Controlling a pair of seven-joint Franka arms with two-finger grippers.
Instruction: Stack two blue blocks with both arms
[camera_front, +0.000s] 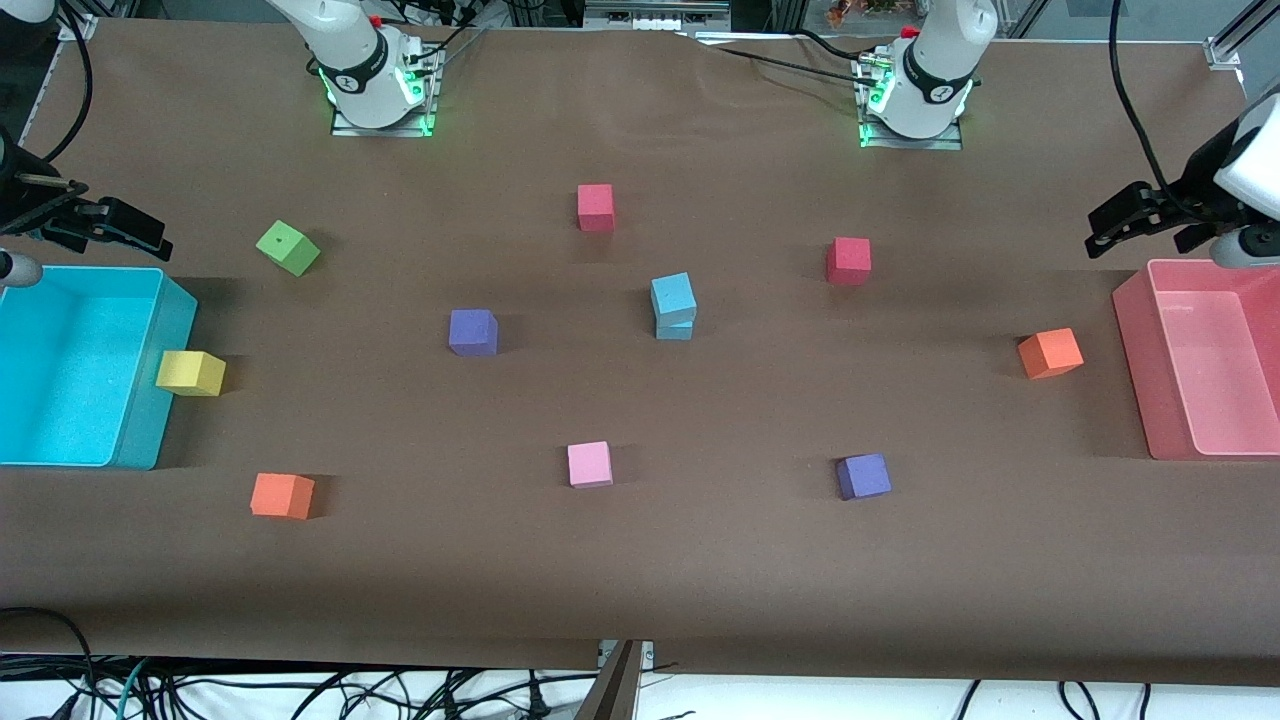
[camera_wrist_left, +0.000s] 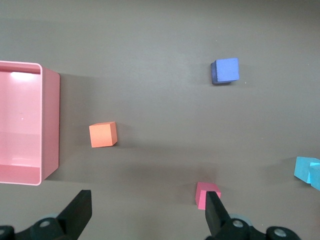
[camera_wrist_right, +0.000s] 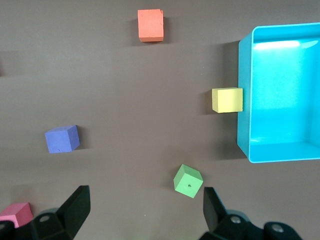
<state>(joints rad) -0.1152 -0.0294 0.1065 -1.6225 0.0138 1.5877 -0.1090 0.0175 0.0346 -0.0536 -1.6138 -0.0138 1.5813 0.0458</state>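
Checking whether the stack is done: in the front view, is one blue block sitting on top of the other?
Yes, the upper blue block rests on the lower blue block, slightly askew, mid-table.

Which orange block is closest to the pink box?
The orange block beside the pink bin, at the left arm's end. The other orange block sits near the cyan bin.
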